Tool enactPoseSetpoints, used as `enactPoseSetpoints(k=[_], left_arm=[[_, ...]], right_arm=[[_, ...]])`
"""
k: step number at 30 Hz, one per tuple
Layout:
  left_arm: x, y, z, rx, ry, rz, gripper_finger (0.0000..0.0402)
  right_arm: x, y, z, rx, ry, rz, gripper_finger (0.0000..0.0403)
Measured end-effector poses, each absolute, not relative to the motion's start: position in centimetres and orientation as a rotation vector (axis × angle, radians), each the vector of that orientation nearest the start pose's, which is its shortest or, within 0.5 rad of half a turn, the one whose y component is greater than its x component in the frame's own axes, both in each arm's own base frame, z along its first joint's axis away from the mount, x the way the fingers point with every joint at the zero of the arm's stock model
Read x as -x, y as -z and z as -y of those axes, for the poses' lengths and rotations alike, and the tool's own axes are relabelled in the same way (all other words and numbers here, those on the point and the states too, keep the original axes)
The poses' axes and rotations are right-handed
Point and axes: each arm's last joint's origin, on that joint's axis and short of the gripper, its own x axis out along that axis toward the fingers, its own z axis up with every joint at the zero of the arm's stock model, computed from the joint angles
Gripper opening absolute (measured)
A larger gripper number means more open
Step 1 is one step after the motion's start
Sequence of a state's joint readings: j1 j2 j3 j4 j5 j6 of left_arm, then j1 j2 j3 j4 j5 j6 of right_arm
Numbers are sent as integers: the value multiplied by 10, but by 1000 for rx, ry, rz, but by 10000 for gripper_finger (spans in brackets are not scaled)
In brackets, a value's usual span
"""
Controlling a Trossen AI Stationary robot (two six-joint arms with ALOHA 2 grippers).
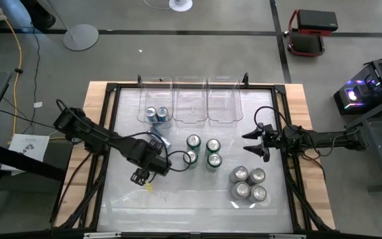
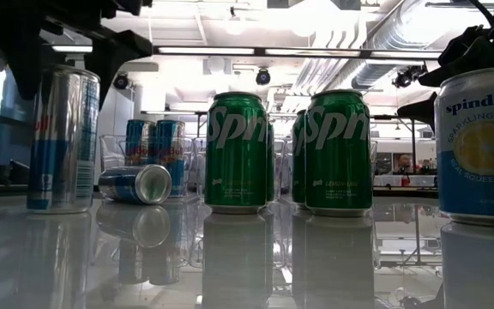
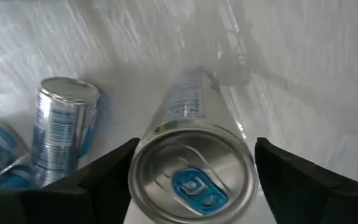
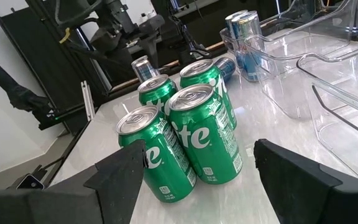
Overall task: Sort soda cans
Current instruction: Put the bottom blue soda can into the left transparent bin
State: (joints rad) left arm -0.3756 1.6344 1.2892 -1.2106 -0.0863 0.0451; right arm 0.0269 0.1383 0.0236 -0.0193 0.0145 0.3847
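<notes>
1. The left hand [image 3: 194, 180] is spread around a standing blue can [image 3: 191, 149] on the worktop [image 1: 178, 199], not yet pinching.
2. Next it squeezes, then lifts toward the bin [image 1: 155, 99] (two blue cans inside).
3. The right hand [image 1: 252, 144] waits spread near the green cans [image 1: 203, 151].

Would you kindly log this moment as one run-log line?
left gripper: open around upright blue can | right gripper: open, waiting near green cans | two blue cans binned

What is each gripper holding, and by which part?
Left gripper flanks the blue can near its top; contact cannot be told. Right gripper holds nothing.
</notes>
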Motion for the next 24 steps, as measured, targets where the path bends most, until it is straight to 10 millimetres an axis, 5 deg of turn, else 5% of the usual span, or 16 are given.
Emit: enactPoseSetpoints(k=[7, 13, 18, 24], left_arm=[[-273, -243, 97, -232, 157, -1540, 228], [-272, -250, 89, -100, 62, -1573, 227], [-265, -285, 75, 21, -71, -1479, 227], [-251, -352, 39, 171, -195, -1272, 227]], right_arm=[[-105, -159, -2, -381, 13, -135, 291], [-105, -159, -2, -381, 13, -135, 291], [-105, -159, -2, -381, 13, -134, 291], [-105, -158, -2, -381, 13, -135, 291]])
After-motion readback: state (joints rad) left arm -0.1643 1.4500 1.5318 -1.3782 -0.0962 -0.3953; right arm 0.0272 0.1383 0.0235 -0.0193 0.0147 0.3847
